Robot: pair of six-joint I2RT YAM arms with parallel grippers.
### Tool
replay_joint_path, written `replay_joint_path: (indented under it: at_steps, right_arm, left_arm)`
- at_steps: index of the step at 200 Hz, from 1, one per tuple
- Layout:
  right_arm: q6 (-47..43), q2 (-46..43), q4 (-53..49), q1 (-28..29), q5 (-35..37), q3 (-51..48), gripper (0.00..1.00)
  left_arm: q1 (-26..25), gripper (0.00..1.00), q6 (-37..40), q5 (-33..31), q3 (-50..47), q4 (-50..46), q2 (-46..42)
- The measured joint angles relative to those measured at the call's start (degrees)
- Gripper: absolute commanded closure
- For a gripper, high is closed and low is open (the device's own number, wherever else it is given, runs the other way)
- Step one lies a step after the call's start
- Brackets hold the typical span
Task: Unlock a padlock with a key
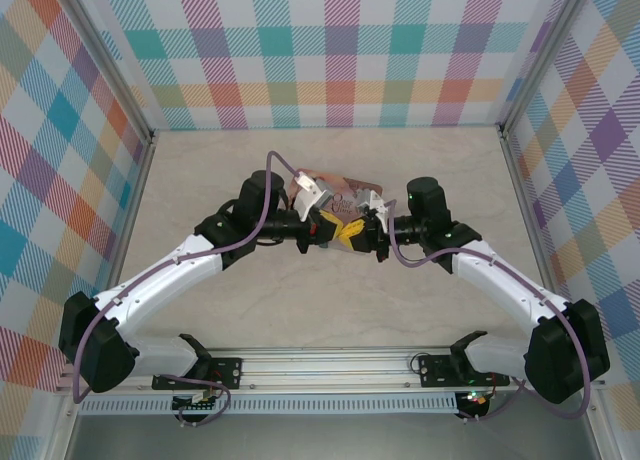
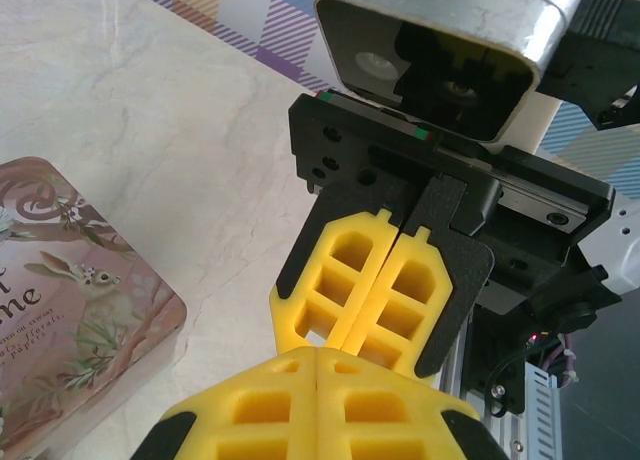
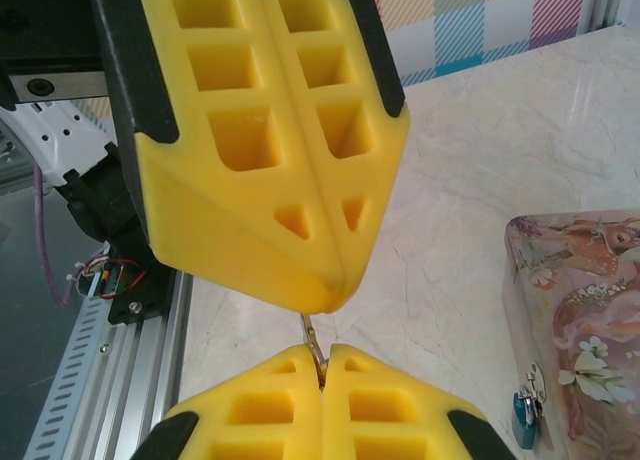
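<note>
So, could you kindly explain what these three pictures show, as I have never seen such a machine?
These are two robot arms bolted to a table, each ending in a yellow two-finger gripper. One picture looks down from above; the other two come from a camera on each wrist. The left gripper and right gripper meet tip to tip, both shut. The right one pinches a thin metal key. On the table lies a pink tin, with a small blue padlock at its side.
</note>
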Motion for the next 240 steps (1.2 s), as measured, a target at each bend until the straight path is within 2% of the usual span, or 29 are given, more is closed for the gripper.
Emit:
replay_joint_path:
  at_steps: [4,7,24,66,98,151,189,240]
  right_arm:
    - [0.0,0.0,0.0,0.0,0.1,0.0,0.96]
    - [0.0,0.0,0.0,0.0,0.2,0.0,0.96]
    - [0.0,0.0,-0.5,0.0,1.4,0.0,0.95]
    - [3.3,0.3,-2.4,0.0,8.4,0.0,0.95]
    - [10.7,5.7,-1.4,0.0,12.2,0.0,0.95]
    - [24.2,17.6,5.4,-1.5,12.4,1.0,0.95]
    - [29.9,23.3,10.8,-2.4,12.2,4.3,0.95]
    - [33.0,28.5,14.2,-4.7,13.5,6.6,0.95]
  left_arm:
    - [0.0,0.63,-0.1,-0.2,0.0,0.0,0.0]
    - [0.0,0.56,0.0,-0.2,0.0,0.0,0.0]
    - [0.0,0.36,-0.6,-2.2,-0.4,0.6,-0.5]
    - [3.2,0.14,-6.5,-8.5,-3.8,2.8,-4.0]
    - [7.4,0.1,-12.6,-12.0,-11.6,7.4,-6.3]
    - [7.4,0.07,-21.7,-12.7,-27.3,17.5,-4.1]
    - [7.4,0.05,-24.0,-12.0,-29.2,26.3,3.1]
    - [7.4,0.04,-25.1,-11.3,-29.0,35.9,13.9]
